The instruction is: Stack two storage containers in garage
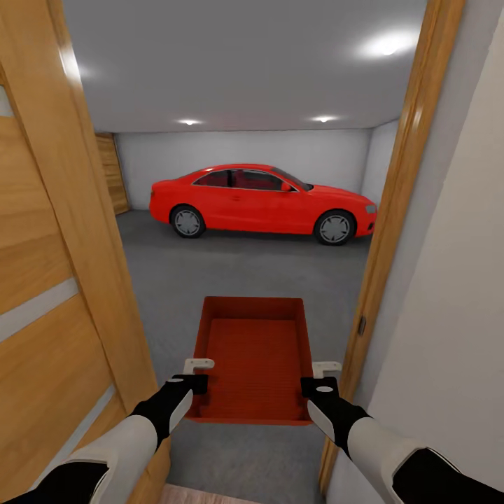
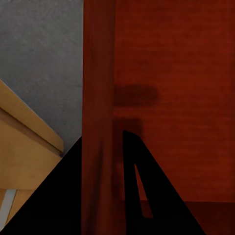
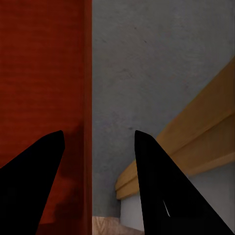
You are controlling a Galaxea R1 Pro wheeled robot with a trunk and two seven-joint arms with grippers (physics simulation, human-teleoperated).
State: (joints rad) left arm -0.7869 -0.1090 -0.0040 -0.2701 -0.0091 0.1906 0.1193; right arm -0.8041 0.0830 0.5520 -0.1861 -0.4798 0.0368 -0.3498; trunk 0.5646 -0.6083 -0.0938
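Head view: garage [image 1: 245,280] lies ahead through a narrow doorway [image 1: 392,231]; the bin [image 1: 253,357], carried level between both arms above the floor [image 1: 231,448], could clip either jamb. Left gripper [image 1: 194,374] fingers straddle its left wall, right gripper [image 1: 320,376] its right wall; firm clamping cannot be told. Second bin unseen.

Head view: high, facing forward and down through doorway [image 1: 392,231] into garage; red car [image 1: 262,199] far, upper centre of frame. Left wrist view: very close along container [image 2: 98,98] left wall. Right wrist view: close along right wall [image 3: 87,98]. All three share container, grey floor [image 3: 147,73].
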